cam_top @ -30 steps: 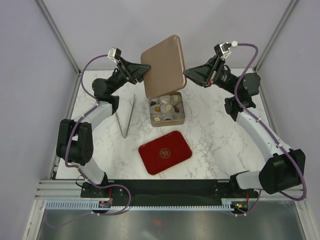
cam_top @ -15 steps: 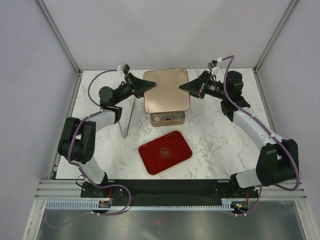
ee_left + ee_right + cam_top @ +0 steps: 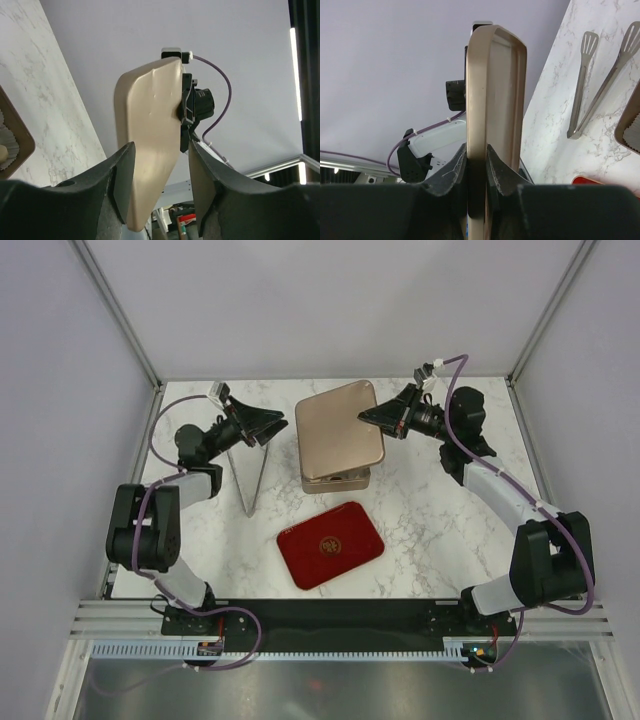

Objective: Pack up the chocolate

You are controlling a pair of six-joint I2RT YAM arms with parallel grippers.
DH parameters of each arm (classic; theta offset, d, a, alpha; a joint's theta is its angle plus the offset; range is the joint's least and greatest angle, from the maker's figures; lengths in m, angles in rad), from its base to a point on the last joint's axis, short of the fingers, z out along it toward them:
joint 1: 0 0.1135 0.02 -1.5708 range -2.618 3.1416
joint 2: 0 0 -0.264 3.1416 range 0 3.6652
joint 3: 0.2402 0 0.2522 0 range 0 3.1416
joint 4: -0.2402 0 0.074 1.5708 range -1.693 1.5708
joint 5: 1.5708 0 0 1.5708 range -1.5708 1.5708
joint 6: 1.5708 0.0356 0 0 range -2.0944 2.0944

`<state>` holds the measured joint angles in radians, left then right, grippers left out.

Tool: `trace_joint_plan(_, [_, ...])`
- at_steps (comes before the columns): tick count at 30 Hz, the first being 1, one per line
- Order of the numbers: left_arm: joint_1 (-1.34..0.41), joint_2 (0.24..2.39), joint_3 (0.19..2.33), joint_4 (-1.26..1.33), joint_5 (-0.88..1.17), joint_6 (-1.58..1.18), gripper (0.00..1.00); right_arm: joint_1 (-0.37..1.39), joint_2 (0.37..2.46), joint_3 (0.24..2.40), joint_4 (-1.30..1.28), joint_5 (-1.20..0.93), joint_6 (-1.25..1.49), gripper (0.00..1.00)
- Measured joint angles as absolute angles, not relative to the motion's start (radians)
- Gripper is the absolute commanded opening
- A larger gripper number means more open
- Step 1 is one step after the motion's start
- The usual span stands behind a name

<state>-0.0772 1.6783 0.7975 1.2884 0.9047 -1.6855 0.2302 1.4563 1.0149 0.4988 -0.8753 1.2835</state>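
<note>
The chocolate is hidden under the gold lid, which lies tilted over the gold box. My right gripper is shut on the lid's right edge; in the right wrist view the lid stands edge-on between its jaws. My left gripper is open and empty, a little left of the lid and not touching it. In the left wrist view the lid shows beyond the spread gripper. A box corner with a paper cup shows at the left edge.
Metal tongs lie left of the box, also in the right wrist view. A red tray lies in front of the box. Frame posts stand at the table's back corners.
The lid has come down from high and tilted to lie over the box, hiding the chocolate. My left gripper has let go of the lid and drawn back to the left.
</note>
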Motion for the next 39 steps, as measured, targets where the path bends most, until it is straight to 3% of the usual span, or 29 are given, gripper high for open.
trace_joint_plan(5, [-0.056, 1.51, 0.785, 1.033, 0.928, -1.455, 0.67, 0.224, 1.457, 1.049, 0.474, -0.876, 1.263, 0.0])
trace_joint_plan(8, [-0.045, 1.393, 0.833, 0.696, 0.891, -1.23, 0.81, 0.22, 1.467, 1.068, 0.465, -0.874, 1.248, 0.0])
trace_joint_plan(10, [-0.041, 1.34, 0.891, 0.492, 0.847, -1.095, 0.99, 0.22, 1.486, 1.08, 0.462, -0.867, 1.24, 0.0])
trace_joint_plan(16, [-0.041, 1.21, 0.993, 0.037, 0.71, -0.778, 1.0, 0.231, 1.603, 1.113, 0.462, -0.824, 1.227, 0.0])
trace_joint_plan(22, [-0.041, 1.12, 0.988, -0.221, 0.632, -0.564, 1.0, 0.294, 1.776, 1.187, 0.463, -0.784, 1.204, 0.0])
trace_joint_plan(31, [-0.041, 1.055, 0.886, -0.372, 0.617, -0.439, 1.0, 0.337, 1.997, 1.21, 0.554, -0.78, 1.244, 0.0])
trace_joint_plan(39, [-0.041, 1.031, 0.884, -0.397, 0.601, -0.401, 1.0, 0.322, 2.069, 1.238, 0.625, -0.785, 1.272, 0.0])
